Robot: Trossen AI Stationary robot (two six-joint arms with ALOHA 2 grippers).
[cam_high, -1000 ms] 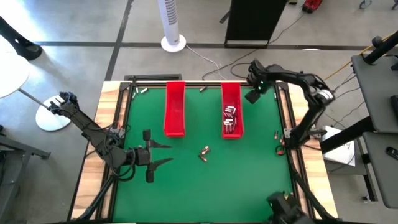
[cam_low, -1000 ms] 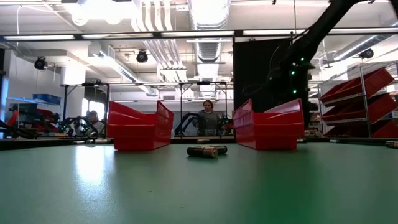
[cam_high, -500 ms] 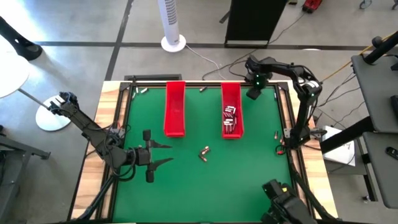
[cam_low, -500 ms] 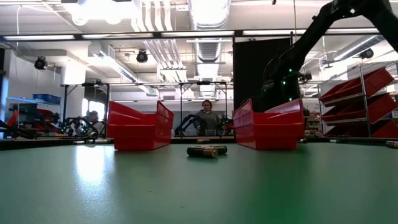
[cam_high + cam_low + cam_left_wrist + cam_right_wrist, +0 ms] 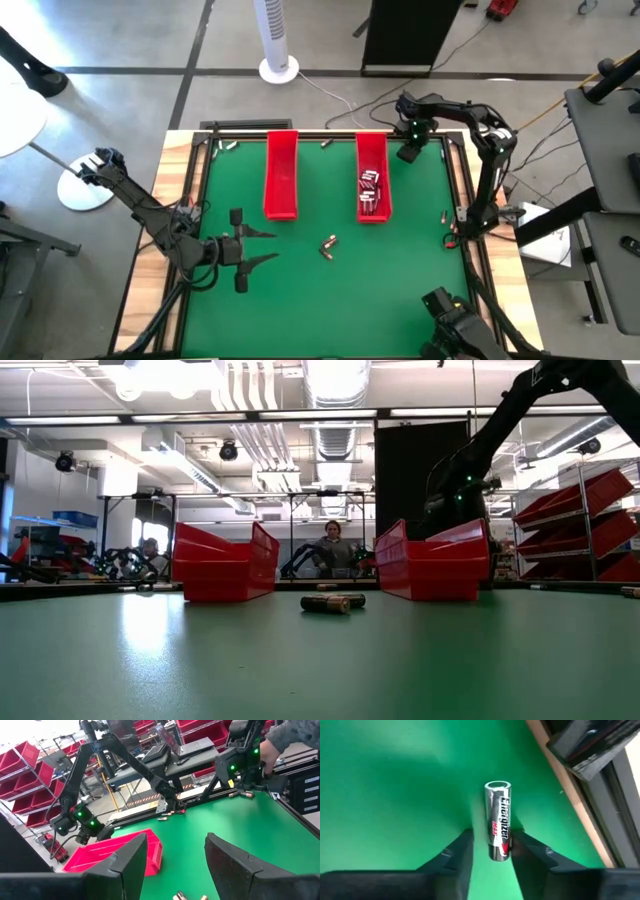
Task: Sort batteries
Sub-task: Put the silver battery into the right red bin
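My right gripper is down near the table's far right corner, beside the right red tray; it is closing on a silvery battery. In the low view, the right gripper shows behind that tray. Several batteries lie in the right tray. The left red tray stands beside it. Two loose batteries lie on the green mat near its middle, the same pair seen in the low view. My left gripper waits open left of them, high over the mat. My right gripper has the battery between its two fingers, which lie on either side of one end. The battery lies along the fingers, and its other end sticks out past the fingertips. It is on the mat.
Single batteries lie near the mat's edges: two by the right edge, one by the far edge, one in the far left corner. A wooden frame borders the mat. A person's sleeve shows beyond the table's right side.
My right arm has folded its elbow in toward the table's far edge. Its gripper, now closing on the battery, has shifted a little toward the right tray and come down somewhat. The left arm and the loose batteries have kept still.
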